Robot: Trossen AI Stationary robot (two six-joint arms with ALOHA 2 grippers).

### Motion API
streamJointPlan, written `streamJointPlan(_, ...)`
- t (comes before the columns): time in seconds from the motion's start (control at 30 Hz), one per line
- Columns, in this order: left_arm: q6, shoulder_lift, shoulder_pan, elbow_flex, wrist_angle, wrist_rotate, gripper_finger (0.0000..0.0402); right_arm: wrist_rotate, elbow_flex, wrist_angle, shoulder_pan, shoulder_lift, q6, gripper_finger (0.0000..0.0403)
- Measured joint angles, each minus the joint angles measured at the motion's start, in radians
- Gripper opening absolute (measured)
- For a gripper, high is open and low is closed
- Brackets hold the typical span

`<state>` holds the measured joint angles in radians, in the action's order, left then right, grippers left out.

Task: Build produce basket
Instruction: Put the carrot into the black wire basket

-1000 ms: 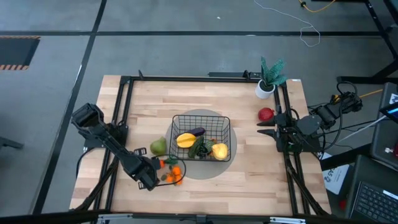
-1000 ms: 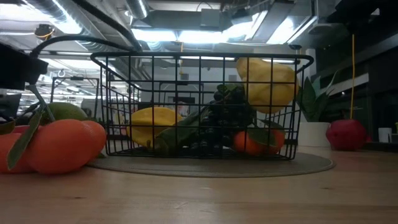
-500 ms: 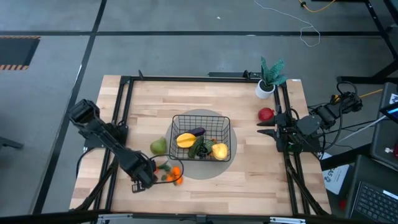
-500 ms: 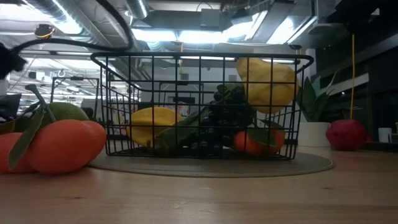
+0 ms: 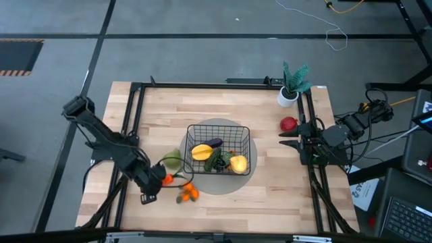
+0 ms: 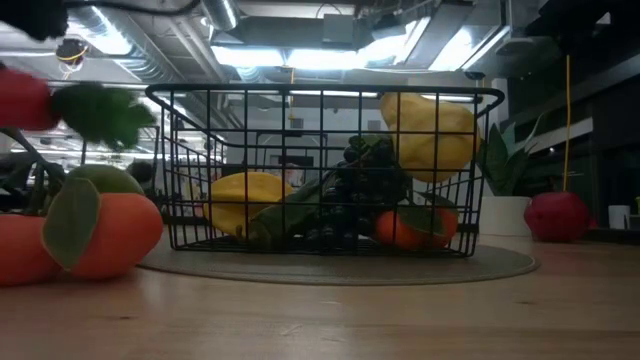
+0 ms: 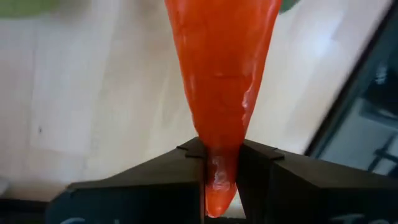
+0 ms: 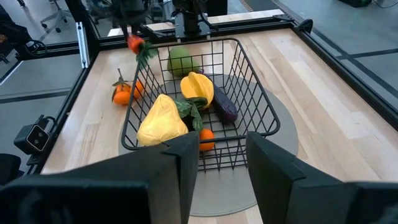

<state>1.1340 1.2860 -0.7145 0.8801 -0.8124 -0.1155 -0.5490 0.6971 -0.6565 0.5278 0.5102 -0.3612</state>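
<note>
Left arm: left gripper [image 5: 156, 181] lifted off the bench [image 5: 270, 182], just beside the near-left corner of the basket [image 5: 244, 135].
Left fingers: nearly closed, clamped on the narrow tip of the carrot [image 7: 219, 81], pads [image 7: 186, 168] pressing it from both sides; probably a tip grip so the thick end hangs free and can clear the wire rim.
Carrot height: raised above the bench, its green top about level with the basket rim in the low view.
Loose produce, left: small oranges [image 5: 189, 193] with leaves lying on the bench near the basket's near-left corner; green pear [image 5: 173, 160] touching or just beside the basket's left wall, partly behind the arm.
Basket: centred on the grey round mat [image 5: 219, 123], likely there as a fixed drop spot within reach of both arms.
Basket contents: two yellow pieces [image 5: 200, 151], dark eggplant [image 5: 214, 142], a green-and-dark bunch, probably grapes, and a small orange.
Red apple: on the bench [image 5: 288, 124] at the right edge, well apart from the basket, near the potted plant [image 5: 291, 84].
Right arm: right gripper [image 8: 222, 155] waiting at the bench's right edge, fingers partly open, holding nothing, pointed at the basket.
Stage: judged partway through; carrot next over the rim, pear, oranges and apple not yet in.
</note>
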Motion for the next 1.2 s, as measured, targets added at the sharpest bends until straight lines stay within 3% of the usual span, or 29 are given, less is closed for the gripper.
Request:
streamJointPlan(0.23, 0.128, -0.134, -0.006, 0.001, -0.036, -0.125, 0.0031, 0.000, 0.000, 0.001, 0.000, 0.000, 0.001, 0.0124)
streamJointPlan(0.37, 0.084, -0.198, -0.009, 0.001, -0.032, -0.044, 0.0030, -0.007, 0.000, 0.001, 0.000, 0.000, 0.001, 0.0124)
streamJointPlan(0.53, -0.134, -0.263, -0.008, 0.002, 0.040, 0.179, 0.0029, -0.010, 0.000, 0.001, 0.000, 0.000, 0.002, 0.0124)
streamJointPlan(0.77, -0.573, -0.290, 0.019, 0.002, 0.252, 0.719, 0.0029, -0.010, 0.000, 0.001, 0.000, 0.000, 0.003, 0.0124)
streamJointPlan(0.83, -0.686, -0.290, 0.050, 0.002, 0.342, 0.802, 0.0033, -0.010, 0.000, 0.001, 0.000, 0.000, 0.003, 0.0124)
streamJointPlan(1.03, -0.921, -0.251, 0.211, 0.002, 0.609, 0.749, 0.0035, -0.010, 0.000, 0.001, 0.000, 0.000, 0.003, 0.0124)
streamJointPlan(1.2, -0.960, -0.209, 0.362, 0.005, 0.764, 0.661, 0.0035, -0.009, 0.000, 0.001, 0.000, 0.000, 0.003, 0.0124)
